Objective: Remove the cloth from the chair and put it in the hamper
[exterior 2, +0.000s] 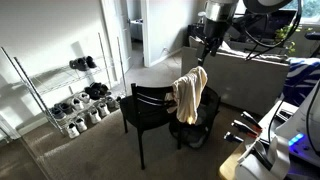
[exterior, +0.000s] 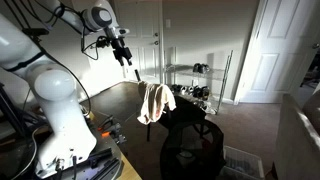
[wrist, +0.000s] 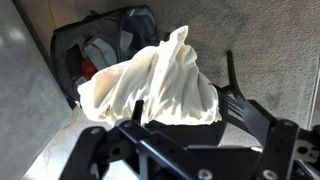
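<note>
The tool (exterior: 128,58) hangs in the air above the chair (exterior 2: 148,105), pointing down towards the cloth (exterior 2: 190,93). In both exterior views it appears to be just clear of the fabric, with nothing held in it. In the wrist view only its dark frame shows along the bottom edge, but its jaws stand wide apart.

The cream cloth is draped over the chair's backrest, bunched into a peak at the top with its folds falling down both sides. The dark hamper (exterior 2: 197,130) sits on the carpet just beside the chair. In the wrist view it lies beyond the cloth, with some red and grey items inside. A wire shoe rack (exterior 2: 75,95) stands against the wall, well apart from the chair.
</note>
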### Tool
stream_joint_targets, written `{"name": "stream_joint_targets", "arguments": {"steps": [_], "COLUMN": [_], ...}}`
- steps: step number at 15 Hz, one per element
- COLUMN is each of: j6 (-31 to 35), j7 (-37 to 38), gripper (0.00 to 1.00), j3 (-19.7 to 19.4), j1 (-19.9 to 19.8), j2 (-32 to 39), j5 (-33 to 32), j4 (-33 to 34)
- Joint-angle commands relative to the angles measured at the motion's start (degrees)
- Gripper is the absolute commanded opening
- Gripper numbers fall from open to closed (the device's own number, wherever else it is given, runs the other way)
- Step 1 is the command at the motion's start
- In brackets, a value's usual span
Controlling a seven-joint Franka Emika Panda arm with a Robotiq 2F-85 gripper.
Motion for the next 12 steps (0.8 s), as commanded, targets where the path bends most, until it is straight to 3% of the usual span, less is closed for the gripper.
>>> {"name": "stream_joint_targets", "arguments": {"steps": [1,11,12], "j6": [-0.2,-0.2,1.7], "j7": [0.9,0.9,4.4], "gripper": [1.00,1.00,1.00], "j3": [-1.8,-1.8,-0.8], "j1": [1.8,1.8,1.0], "j2": [0.4,0.4,3.5], "j5": [-1.2,-1.2,-0.4], "j4": [0.1,0.1,2.0]}}
